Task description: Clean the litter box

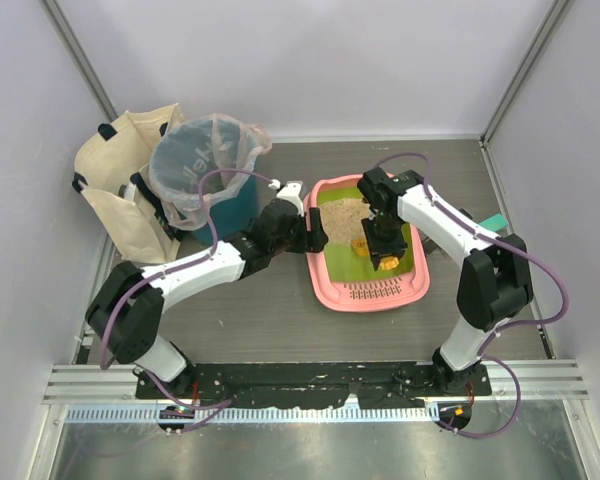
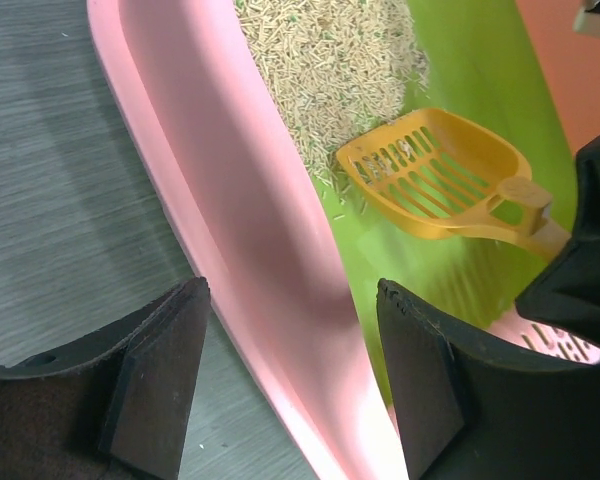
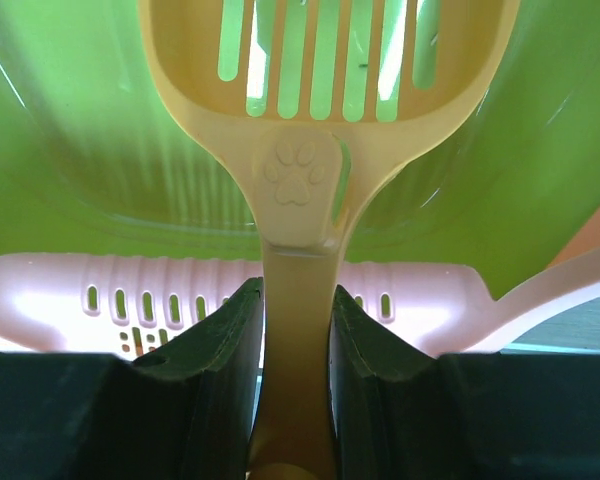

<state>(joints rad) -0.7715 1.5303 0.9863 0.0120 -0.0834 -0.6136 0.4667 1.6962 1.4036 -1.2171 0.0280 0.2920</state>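
The pink litter box (image 1: 333, 290) lies right of centre, with a lime-green floor, beige litter (image 1: 346, 213) at its far end and a slotted ledge (image 1: 372, 291) at its near end. My right gripper (image 1: 385, 250) is shut on the handle of the orange slotted scoop (image 3: 298, 250), whose head (image 2: 430, 172) rests on the green floor near the litter (image 2: 330, 60). My left gripper (image 1: 315, 233) is open, its jaws straddling the box's left pink wall (image 2: 260, 240), one finger outside (image 2: 150, 370), one inside (image 2: 425, 380).
A teal round bin (image 1: 205, 170) lined with a clear bag stands at the back left, next to a beige tote bag (image 1: 120, 190). White walls and metal posts enclose the table. A teal object (image 1: 494, 222) lies at the right edge.
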